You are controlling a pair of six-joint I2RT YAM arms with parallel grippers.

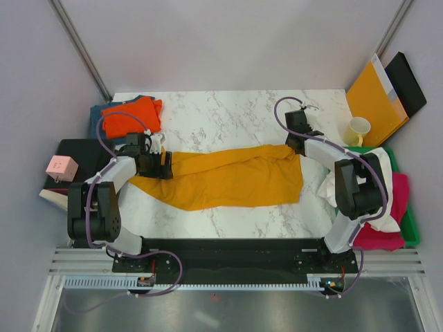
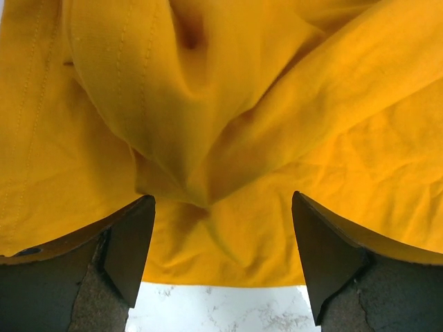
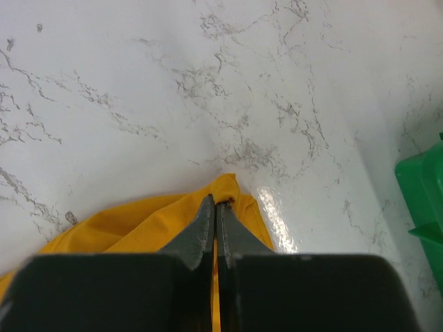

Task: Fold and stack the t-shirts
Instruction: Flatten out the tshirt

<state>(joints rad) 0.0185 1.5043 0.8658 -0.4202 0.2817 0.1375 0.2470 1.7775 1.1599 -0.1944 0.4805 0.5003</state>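
Note:
The mustard-yellow t-shirt lies stretched left to right across the marble table. My left gripper sits at its left end. In the left wrist view that gripper stands open, with bunched yellow cloth lying past its fingertips and nothing pinched. My right gripper is at the shirt's right end. In the right wrist view it is shut on a corner of the yellow cloth. An orange t-shirt lies folded on a teal-blue one at the back left.
At the right, a green bin holds a white tee and a magenta tee. A yellow cup, an orange-brown envelope and a black folder stand at the back right. A pink box is at the left.

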